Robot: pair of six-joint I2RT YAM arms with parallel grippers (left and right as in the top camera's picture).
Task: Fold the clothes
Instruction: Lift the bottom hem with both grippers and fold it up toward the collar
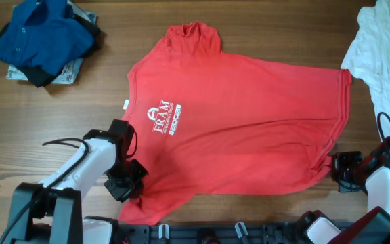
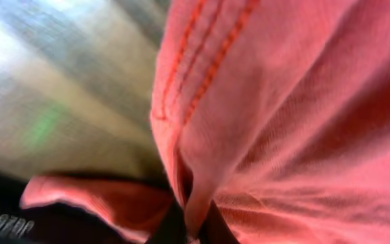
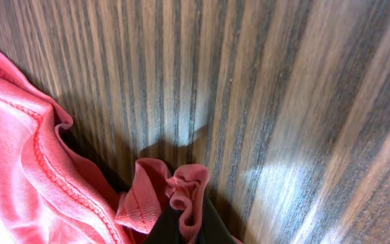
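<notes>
red T-shirt (image 1: 249, 115): spread on the table (image 1: 181, 13), lettering up | left gripper (image 1: 130, 179): clamped on its near-left edge (stitched fold pinched) | right gripper (image 1: 338, 171): closed on the bunched near-right corner | blue shirt (image 1: 39, 34): heaped far left | white garment (image 1: 384, 61): far right

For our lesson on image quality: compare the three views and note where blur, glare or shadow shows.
Overhead: sharp and evenly lit, the red shirt casting little shadow. Left wrist: blurred, the table smeared into streaks, the shirt's stitching soft. Right wrist: in focus, wood grain crisp, a bright glare patch at lower right, a dark shadow beside the shirt's bunched edge.
</notes>
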